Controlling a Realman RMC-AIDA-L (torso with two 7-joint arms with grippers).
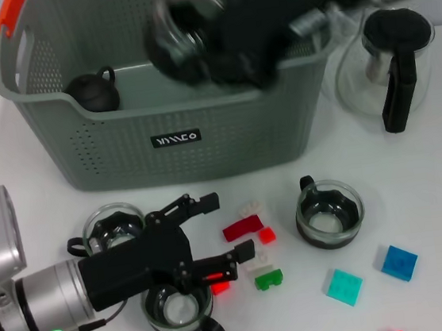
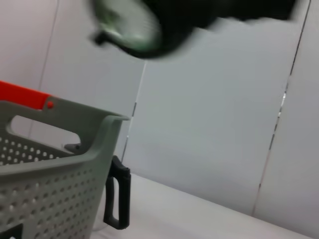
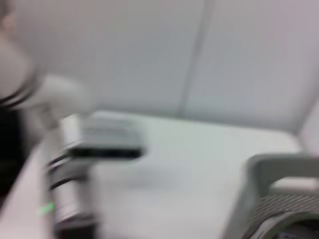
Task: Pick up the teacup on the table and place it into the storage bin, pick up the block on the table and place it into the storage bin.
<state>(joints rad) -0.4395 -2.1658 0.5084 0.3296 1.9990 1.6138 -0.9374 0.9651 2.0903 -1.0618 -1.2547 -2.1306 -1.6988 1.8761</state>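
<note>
The right hand is over the bin, blurred, holding a glass cup above the inside. A black teapot sits in the bin's left corner. The left hand, fingers apart, is low over the surface between two cups, beside small red and green blocks. A third cup, two blue blocks and a glass pitcher stand right.

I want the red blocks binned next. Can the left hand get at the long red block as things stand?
Probably yes. The left hand hovers open just beside the long red block, which lies uncovered on the table; small blocks and two glass cups sit close by.
</note>
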